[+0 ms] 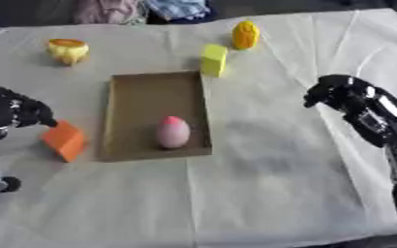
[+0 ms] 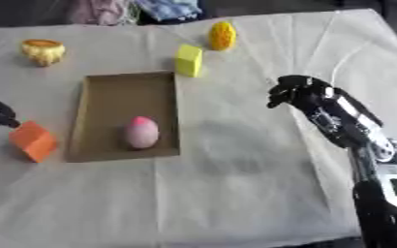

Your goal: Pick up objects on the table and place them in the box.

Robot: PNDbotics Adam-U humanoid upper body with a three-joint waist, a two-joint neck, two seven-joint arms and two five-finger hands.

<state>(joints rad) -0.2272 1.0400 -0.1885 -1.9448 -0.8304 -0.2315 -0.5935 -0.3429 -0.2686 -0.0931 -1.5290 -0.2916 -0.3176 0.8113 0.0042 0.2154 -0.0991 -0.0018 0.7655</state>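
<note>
A shallow brown cardboard box [image 1: 113, 121] lies in the middle of the white cloth. A pink egg-shaped thing [image 1: 173, 131] rests inside it near the front wall. Just left of the box sits an orange block [image 1: 65, 140]. My left hand [image 1: 15, 111] is at that block's upper left corner, and it is unclear whether it touches the block. My right hand [image 2: 297, 94] hovers over the cloth to the right of the box, fingers loosely bent and holding nothing. A yellow block [image 1: 214, 60] stands just behind the box's far right corner.
A yellow corn-like thing [image 1: 245, 35] lies behind the yellow block. An orange and yellow cup-shaped thing [image 1: 68, 50] sits at the far left. Bundled cloth [image 1: 143, 9] lies beyond the table's far edge. Bare white cloth spreads in front of the box.
</note>
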